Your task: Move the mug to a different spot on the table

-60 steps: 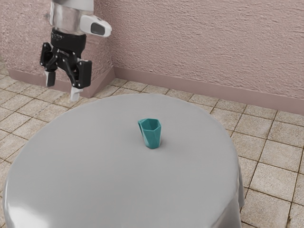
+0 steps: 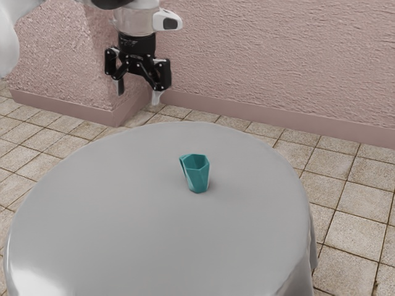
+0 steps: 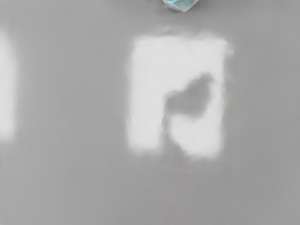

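You won't find any lettering, number, brand or sign that can be read here. The teal faceted mug [image 2: 195, 172], the round grey table [image 2: 123, 216] and the black two-finger gripper [image 2: 137, 95] all show plain surfaces. The small dark patch on the white housing above the gripper [image 2: 166, 23] is too small to tell whether it carries a mark.

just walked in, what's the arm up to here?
The Franka arm's gripper hangs open and empty high over the round grey table, toward the exterior view's left of the mug. The teal mug stands upright near the table's middle, untouched. It has not yet been grasped or moved to another spot.
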`<action>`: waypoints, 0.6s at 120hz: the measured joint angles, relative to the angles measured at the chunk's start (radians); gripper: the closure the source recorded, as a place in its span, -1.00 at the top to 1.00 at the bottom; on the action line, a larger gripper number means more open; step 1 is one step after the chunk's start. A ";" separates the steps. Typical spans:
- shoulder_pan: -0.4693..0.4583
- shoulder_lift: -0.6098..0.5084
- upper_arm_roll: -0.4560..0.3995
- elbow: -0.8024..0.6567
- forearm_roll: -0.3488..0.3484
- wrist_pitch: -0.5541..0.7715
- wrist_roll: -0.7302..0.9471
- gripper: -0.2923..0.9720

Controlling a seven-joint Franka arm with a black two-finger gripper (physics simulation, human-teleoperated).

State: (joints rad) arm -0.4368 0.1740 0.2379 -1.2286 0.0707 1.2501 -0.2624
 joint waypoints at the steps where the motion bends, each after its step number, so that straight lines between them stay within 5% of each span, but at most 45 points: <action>1: 0.007 0.015 0.012 0.006 -0.005 0.006 -0.003 0.53; 39: 0.064 0.359 0.270 0.158 -0.282 0.181 -0.181 0.54; 72: 0.068 0.486 0.384 0.120 -0.468 0.268 -0.324 0.54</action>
State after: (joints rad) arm -0.3684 0.6599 0.6221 -1.1086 -0.3970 1.5184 -0.5861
